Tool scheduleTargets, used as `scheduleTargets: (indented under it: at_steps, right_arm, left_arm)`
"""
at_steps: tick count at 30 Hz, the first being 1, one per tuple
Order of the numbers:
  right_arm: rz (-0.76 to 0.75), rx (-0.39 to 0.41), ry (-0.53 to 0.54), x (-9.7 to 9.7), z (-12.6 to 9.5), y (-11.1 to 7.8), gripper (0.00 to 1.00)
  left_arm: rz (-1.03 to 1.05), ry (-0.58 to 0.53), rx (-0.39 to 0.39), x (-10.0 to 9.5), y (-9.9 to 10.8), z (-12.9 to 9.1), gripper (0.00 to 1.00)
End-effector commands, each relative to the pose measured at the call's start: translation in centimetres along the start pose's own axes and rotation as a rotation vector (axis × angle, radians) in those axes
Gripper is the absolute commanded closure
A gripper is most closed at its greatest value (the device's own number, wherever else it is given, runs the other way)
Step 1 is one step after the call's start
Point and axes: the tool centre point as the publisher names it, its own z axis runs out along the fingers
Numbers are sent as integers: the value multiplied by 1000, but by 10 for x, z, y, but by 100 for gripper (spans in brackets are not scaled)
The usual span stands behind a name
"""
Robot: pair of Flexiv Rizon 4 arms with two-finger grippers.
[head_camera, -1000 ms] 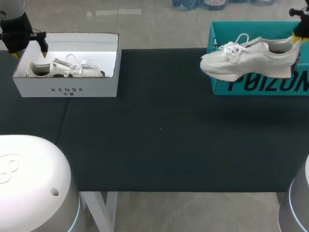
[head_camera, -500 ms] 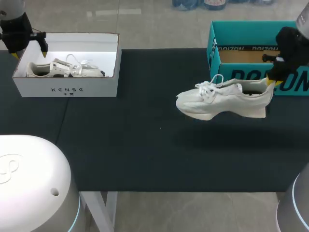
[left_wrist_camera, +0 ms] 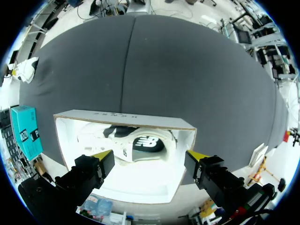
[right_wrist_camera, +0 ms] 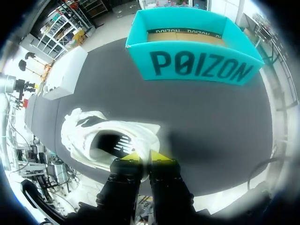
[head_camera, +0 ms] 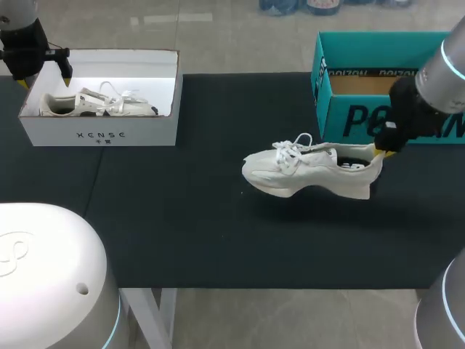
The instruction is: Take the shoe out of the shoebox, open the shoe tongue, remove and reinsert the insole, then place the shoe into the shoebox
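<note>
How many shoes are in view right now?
2: a cream shoe held at its heel by the right tool, before the teal box; a second shoe inside the white box.

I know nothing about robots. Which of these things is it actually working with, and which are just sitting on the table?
Part of the job:
white shoe, pinched at the heel by the right hand
teal shoebox behind it, open

Just there:
white shoebox with a second shoe lying inside
left hand hangs open above that box, holding nothing
</note>
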Motion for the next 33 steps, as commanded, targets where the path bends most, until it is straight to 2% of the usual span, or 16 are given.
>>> scheduleTargets:
  at_steps: [1,8,20,33]
  right_arm:
    - [-6,-2,14,3,15,-9,100]
    - [-43,18,34,12,29,-23,100]
    - [-72,41,47,23,52,-34,100]
    - [-57,59,79,19,72,-44,100]
  left_arm:
    - [1,1,-1,0,0,0,0]
    - [1,1,-1,0,0,0,0]
    - [1,1,-1,0,0,0,0]
    - [1,1,-1,0,0,0,0]
